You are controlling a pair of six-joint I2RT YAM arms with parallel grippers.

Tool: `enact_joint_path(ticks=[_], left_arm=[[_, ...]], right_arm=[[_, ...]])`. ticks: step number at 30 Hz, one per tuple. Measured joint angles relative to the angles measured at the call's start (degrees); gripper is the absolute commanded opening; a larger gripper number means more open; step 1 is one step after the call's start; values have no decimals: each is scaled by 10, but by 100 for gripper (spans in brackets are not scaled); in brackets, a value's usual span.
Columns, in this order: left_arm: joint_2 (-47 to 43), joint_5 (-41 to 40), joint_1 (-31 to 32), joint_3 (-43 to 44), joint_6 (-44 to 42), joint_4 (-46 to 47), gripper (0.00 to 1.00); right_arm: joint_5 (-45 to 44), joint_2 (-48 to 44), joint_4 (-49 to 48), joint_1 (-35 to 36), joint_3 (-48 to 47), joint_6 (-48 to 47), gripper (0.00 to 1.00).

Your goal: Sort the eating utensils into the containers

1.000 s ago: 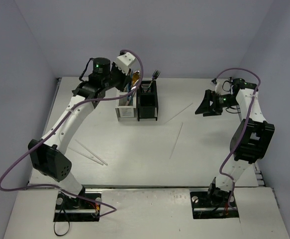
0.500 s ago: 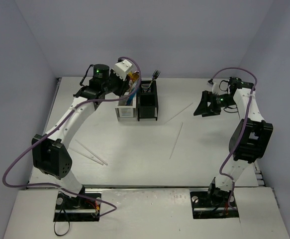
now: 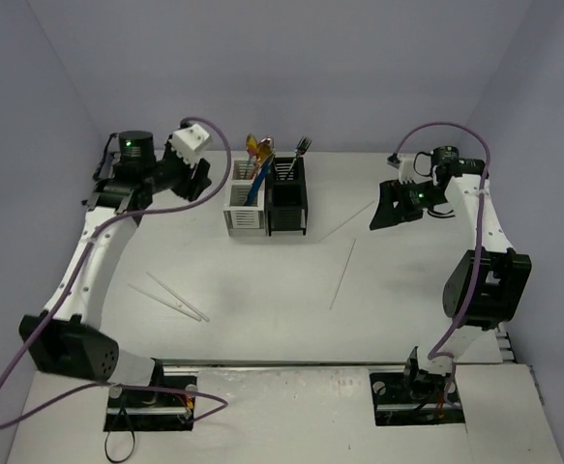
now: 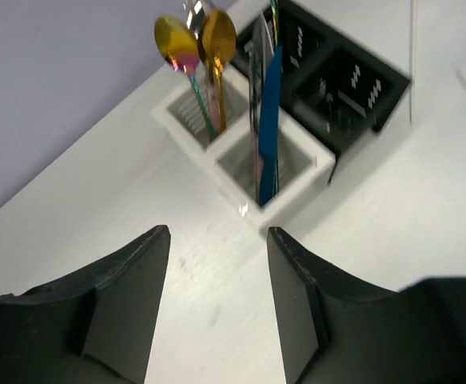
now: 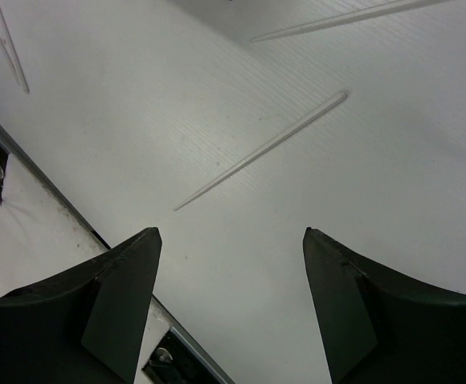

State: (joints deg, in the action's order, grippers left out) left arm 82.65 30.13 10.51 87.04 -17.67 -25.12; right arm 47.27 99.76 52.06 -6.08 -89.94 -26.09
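Fingers [image 4: 129, 296] of the left gripper [image 4: 217, 238] are apart with nothing between them, only bare table [image 3: 262, 280] in the gap; gripper hangs just left of the white caddy [image 3: 245, 205]

- Near-left: pair of clear sticks [image 3: 170, 295] lying flat and almost parallel, long axes running far-left to near-right
- White caddy: gold spoons [image 4: 197, 36] bowls up, blue utensil [image 4: 269, 120] standing near upright
- Black caddy [image 3: 286, 198] joined on its right, with a fork [image 3: 303, 147] tines up
- Right of the caddies: one clear stick [image 3: 342, 274] running mostly near-to-far
- Beyond it: a second stick [image 3: 349, 220] on a diagonal, far end toward the right arm
- Right gripper [image 3: 390, 205] hovers by that far end, its fingers [image 5: 121, 296] wide apart and empty
- Right wrist view: a tapered stick [image 5: 260, 150] lies beyond the fingertips, fine tip to the lower left of that view, thicker end to the upper right; cannot say which of the two it is

Handling, my judgement: the sticks look very light, stiff, slick and flush to the table, so likely to roll or skate under a pinch. Best taken across the long axis, at mid-length or toward the thicker end, then tipped upright for the caddy
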Motion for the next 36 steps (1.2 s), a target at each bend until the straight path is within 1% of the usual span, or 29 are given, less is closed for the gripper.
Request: enact_joint_path(ticks=[3,4,6,8,11,14,19,22,26,30,36], left_arm=[[-80,40,-29,-51,-105,-87,48],[-104,46,-33,-73,-154,-121,48],[-149,54,-35,-130,-250,-184,48],[-184,48,-33,-209,-341,-238,48],[-202,23,-29,-313,-449,-298,48],[-199,-6,-30,-377,-528,-321,48],[-176,-23,-30,-399,-606,-305,48],[-158,-31,-30,-404,-638,-273,48],[-137,-37,-30,-430,-678,-217,47],[-121,-40,-30,-458,-707,-179,46],[-85,-41,-30,-461,-727,-140,44]], right_arm=[[-7,-24,1,14,10,-17,68],[-10,-30,0,19,13,-23,68],[-16,-38,1,28,23,-35,68],[-25,-41,2,38,30,-46,67],[-35,-41,2,47,35,-60,67],[-41,-41,2,48,36,-69,67],[-46,-41,2,50,41,-75,66],[-48,-41,2,51,46,-75,66],[-51,-41,2,51,48,-75,66],[-51,-41,2,51,48,-75,66],[-51,-41,2,51,48,-72,66]])
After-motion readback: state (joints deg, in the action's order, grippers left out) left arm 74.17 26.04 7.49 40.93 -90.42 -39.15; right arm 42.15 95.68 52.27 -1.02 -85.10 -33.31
